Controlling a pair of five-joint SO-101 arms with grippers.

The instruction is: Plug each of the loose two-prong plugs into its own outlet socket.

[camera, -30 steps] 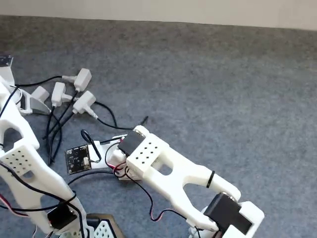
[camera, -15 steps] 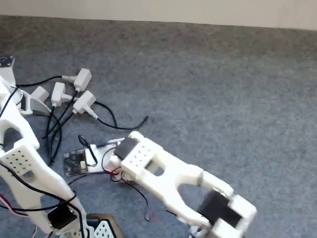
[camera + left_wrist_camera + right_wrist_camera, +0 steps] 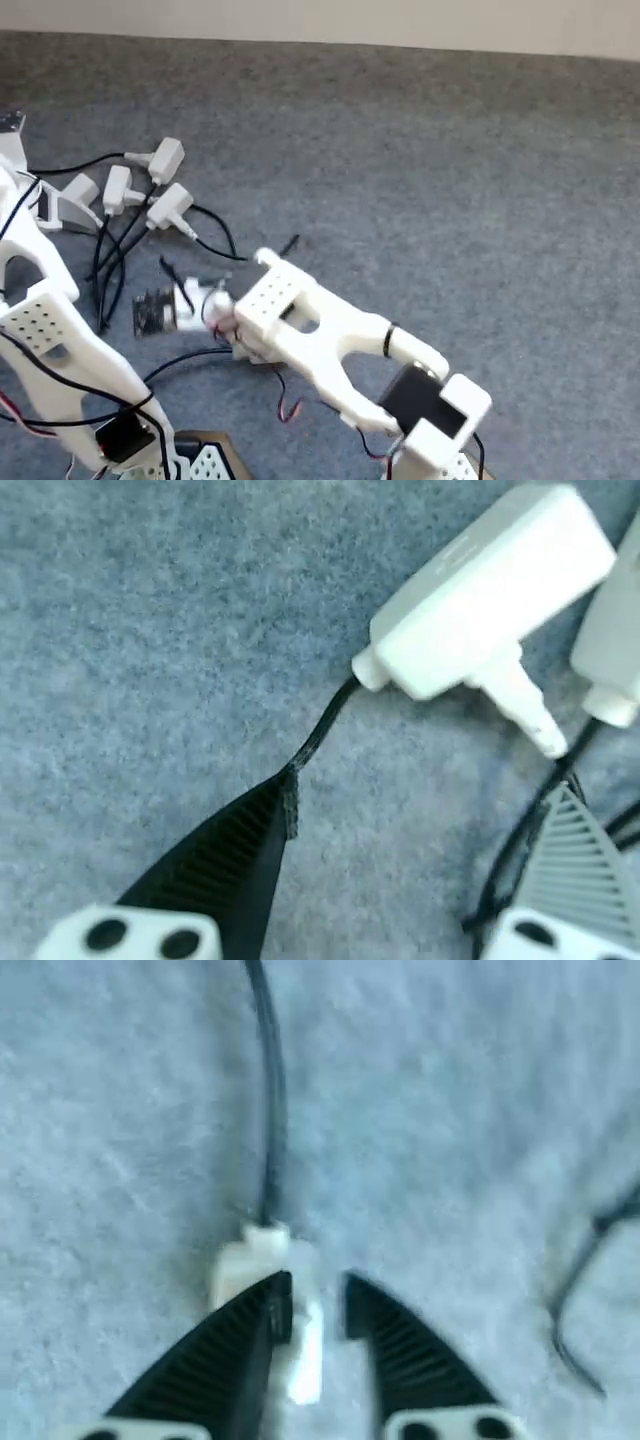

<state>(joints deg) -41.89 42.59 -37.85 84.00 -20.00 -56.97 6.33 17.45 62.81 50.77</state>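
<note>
On the short-pile grey carpet (image 3: pixel 450 180), the right gripper (image 3: pixel 315 1285) sits low over a small white outlet socket (image 3: pixel 245 1260). Its ribbed black fingers (image 3: pixel 245 1345) are parted by a narrow slot rather than clenched. The socket's blocky body lies partly under one tip, a pale plug runs along the slot, and a sliver of carpet shows beside the plug. A thin black cord (image 3: pixel 268 1090) leaves the socket's far end in a nearly straight line. From above, this gripper (image 3: pixel 208 300) ends a white moulded arm (image 3: pixel 330 335) with a perforated panel. It lies just beside a small dark circuit board (image 3: pixel 152 312).

Toward the far left of the high view, four more white outlet sockets with plugs (image 3: pixel 170 205) in them lie close together. Each is a rounded box narrowing to a stub, and their glossy black cables (image 3: pixel 108 260) cross as they trail toward the near edge.

The left gripper (image 3: pixel 428 788) is released, with its wedge-shaped ribbed fingers, one black and one grey, set wide apart close to the carpet. Beyond them lies a smooth rectangular outlet socket with softened edges and a tapered white plug in its side. Its black lead runs from a small collar down to the black fingertip (image 3: pixel 285 795).
</note>
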